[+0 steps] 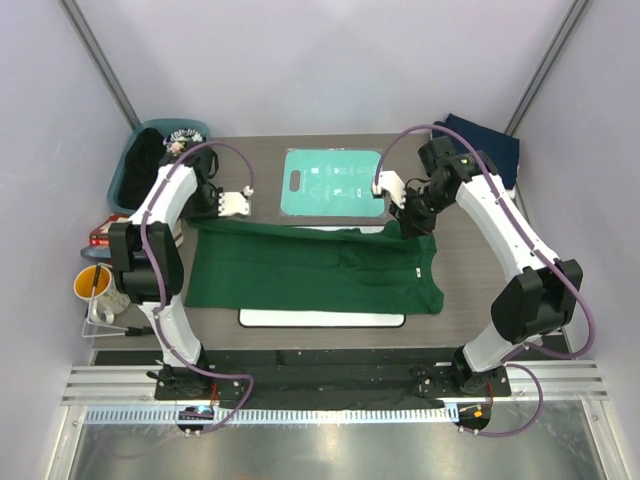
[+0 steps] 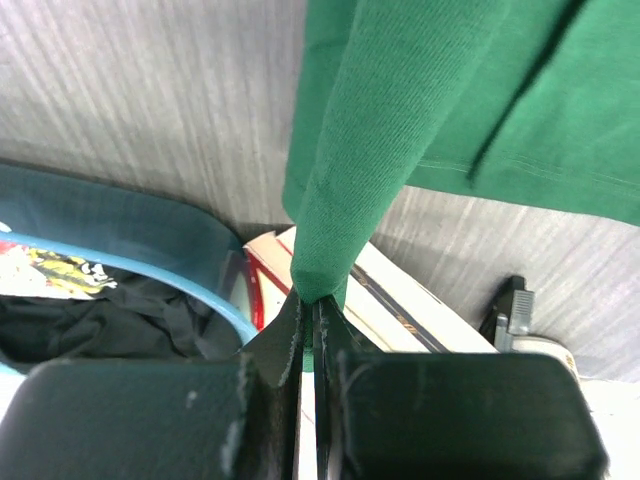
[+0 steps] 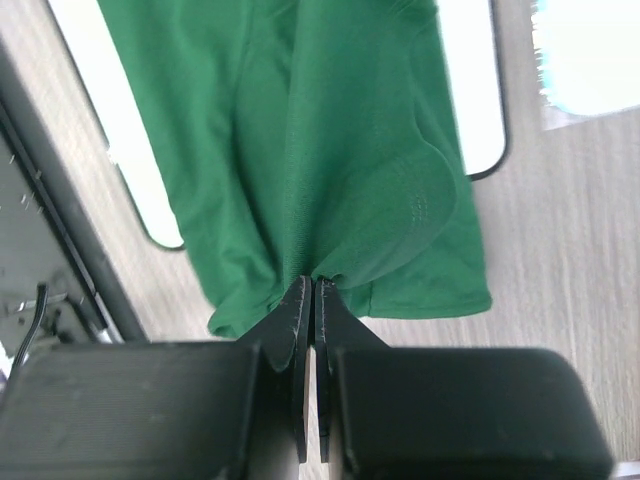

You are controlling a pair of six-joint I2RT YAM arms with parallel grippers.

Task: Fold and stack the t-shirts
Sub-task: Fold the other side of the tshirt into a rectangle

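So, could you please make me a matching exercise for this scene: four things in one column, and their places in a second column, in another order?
Things:
1. green t-shirt
2. teal board
3. yellow mug
4. navy folded shirt

Places:
A. far right corner of the table
B. pinched by the left gripper and the right gripper, spread across the middle
C. beyond the table's left edge
D. flat at the far middle

Pairs: 1-B; 2-D; 3-C; 4-A

Green t-shirt (image 1: 300,275) partly over white board (image 1: 320,319)
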